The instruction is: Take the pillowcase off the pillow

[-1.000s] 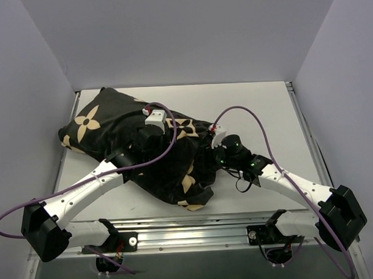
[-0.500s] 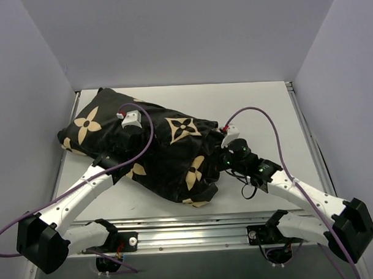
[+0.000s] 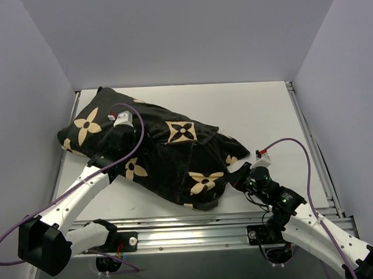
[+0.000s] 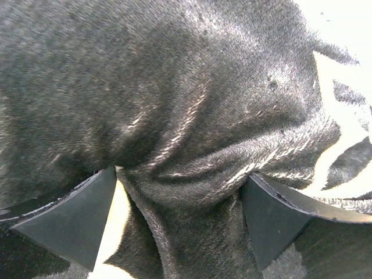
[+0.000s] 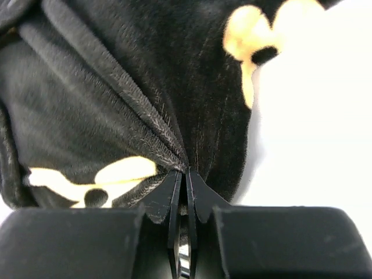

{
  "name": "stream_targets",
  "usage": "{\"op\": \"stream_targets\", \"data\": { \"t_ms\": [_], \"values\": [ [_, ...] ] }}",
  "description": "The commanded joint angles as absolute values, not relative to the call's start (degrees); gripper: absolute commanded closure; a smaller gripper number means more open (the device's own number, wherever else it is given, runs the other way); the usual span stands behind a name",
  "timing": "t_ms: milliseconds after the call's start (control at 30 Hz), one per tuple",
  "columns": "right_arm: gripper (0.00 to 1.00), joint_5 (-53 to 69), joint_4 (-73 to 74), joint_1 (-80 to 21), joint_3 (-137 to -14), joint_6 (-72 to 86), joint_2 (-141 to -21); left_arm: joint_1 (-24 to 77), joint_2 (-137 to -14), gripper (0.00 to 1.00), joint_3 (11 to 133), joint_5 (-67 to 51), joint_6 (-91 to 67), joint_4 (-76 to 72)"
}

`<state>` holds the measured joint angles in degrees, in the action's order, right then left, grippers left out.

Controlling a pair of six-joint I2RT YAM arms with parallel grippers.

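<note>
Bulging between left jaws, pillowcase [image 4: 186, 116] is pinched by right jaws.

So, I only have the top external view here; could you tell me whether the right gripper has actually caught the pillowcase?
Observer: Yes. In the right wrist view the right gripper is shut on a thin fold of the pillowcase.
Operator: Thank you. And is the left gripper closed on fabric too?
Observer: No. The left wrist view shows the left gripper open, its fingers standing either side of a bunched ridge of the cloth.
</note>
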<state>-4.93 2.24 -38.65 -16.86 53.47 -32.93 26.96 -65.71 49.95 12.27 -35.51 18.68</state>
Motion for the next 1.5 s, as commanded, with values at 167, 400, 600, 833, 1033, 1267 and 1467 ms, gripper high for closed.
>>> {"op": "stream_targets", "data": {
  "t_ms": [167,400,600,833,1033,1267,1467],
  "values": [
    [0.85,-5.64,4.49,-38.05,-23.98,45.48,-38.13,25.05,-63.37,0.05,50.89,9.67,-31.03,20.22],
    [0.39,-5.88,0.53,-41.74,-39.63,35.17,-54.12,25.14,-64.86,0.05,50.89,7.74,-30.76,19.78],
    [0.30,-5.28,-7.73,-44.47,-47.98,31.91,-69.59,25.22,-65.92,0.05,51.41,6.59,-31.29,19.07],
    [0.46,-4.92,-12.04,-45.18,-47.11,32.78,-78.13,25.14,-66.01,0.05,52.47,9.22,-33.04,20.30],
    [0.98,-8.96,-8.97,-44.04,-40.97,34.36,-72.70,24.61,-67.41,0.05,52.12,11.34,-35.15,19.69],
    [1.00,-13.18,3.41,-38.50,-30.95,38.75,-56.53,21.71,-68.82,0.05,50.36,12.39,-36.03,18.02],
    [1.00,-11.52,13.36,-37.18,-24.10,49.21,-44.40,18.55,-69.79,0.05,50.27,11.34,-36.12,17.93]
  ]
}}
